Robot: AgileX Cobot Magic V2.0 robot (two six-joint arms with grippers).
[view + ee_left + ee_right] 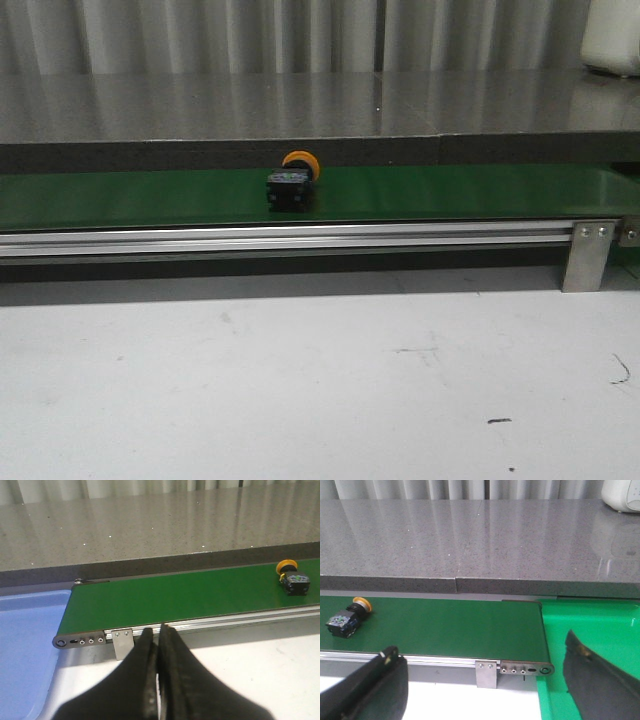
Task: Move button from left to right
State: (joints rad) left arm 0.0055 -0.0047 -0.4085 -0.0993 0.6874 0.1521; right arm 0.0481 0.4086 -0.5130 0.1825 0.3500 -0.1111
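Note:
The button [291, 184], a black blocky body with a round orange-yellow cap, lies on its side on the green belt [450, 192] near the middle of the front view. It also shows in the left wrist view [292, 580] and in the right wrist view [346, 618]. My left gripper [157, 637] is shut and empty, hovering in front of the belt's left end, well away from the button. My right gripper [482, 655] is wide open and empty in front of the belt's right end. Neither gripper shows in the front view.
A blue tray [25, 650] sits off the belt's left end. A green bin [592, 645] sits off its right end. A grey stone counter [320, 105] runs behind the belt, with a white object [612, 35] at its far right. An aluminium rail [290, 240] with a bracket [588, 255] fronts the belt.

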